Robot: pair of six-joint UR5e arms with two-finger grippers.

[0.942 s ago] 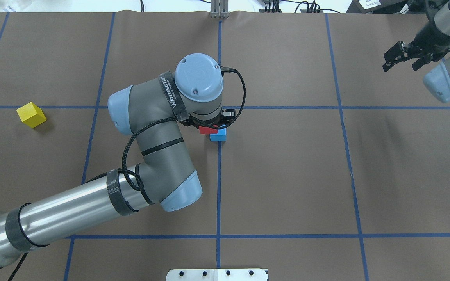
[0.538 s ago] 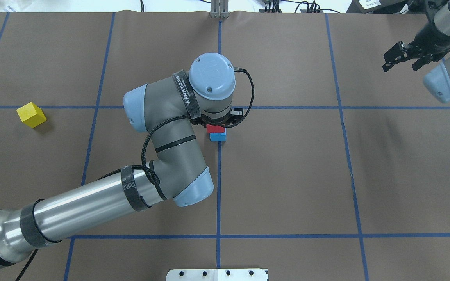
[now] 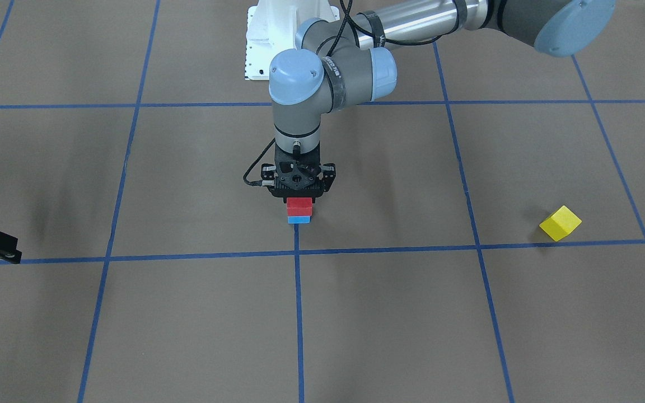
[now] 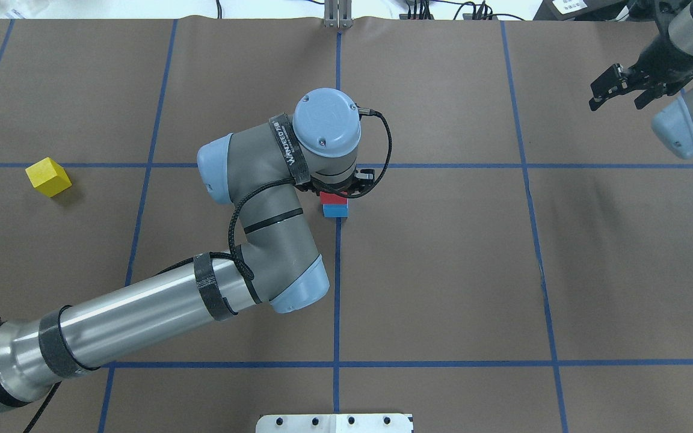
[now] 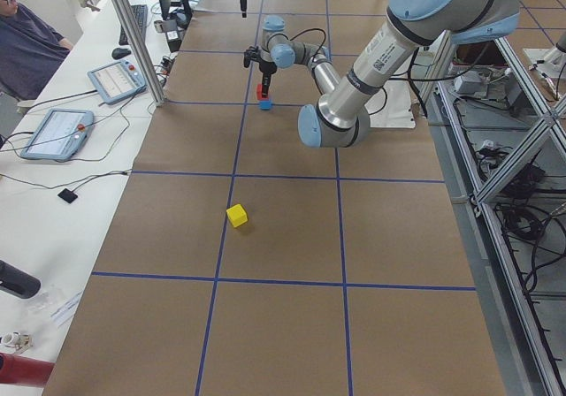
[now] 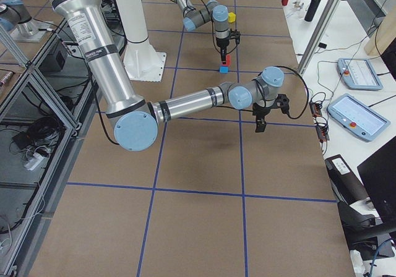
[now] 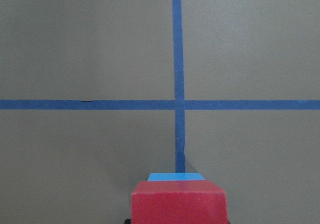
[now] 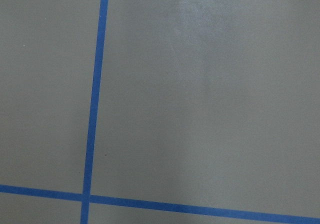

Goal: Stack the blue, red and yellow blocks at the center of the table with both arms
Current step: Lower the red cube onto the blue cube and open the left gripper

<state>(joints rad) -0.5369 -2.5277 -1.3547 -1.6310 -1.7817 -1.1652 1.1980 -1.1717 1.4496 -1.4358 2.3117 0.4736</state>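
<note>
Left gripper [image 3: 299, 194]: we find it pointing straight down at the table [image 4: 443, 270] centre, closed on the red block [image 3: 299, 206]. The red block sits squarely on the blue block [image 3: 299, 220], which rests just beside the tape crossing [image 3: 296, 252]. The yellow block [image 4: 49, 177] lies alone, well apart, on the robot's left side. Right gripper [image 4: 622, 90]: we see it above the far right of the table, fingers spread, holding nothing.
</note>
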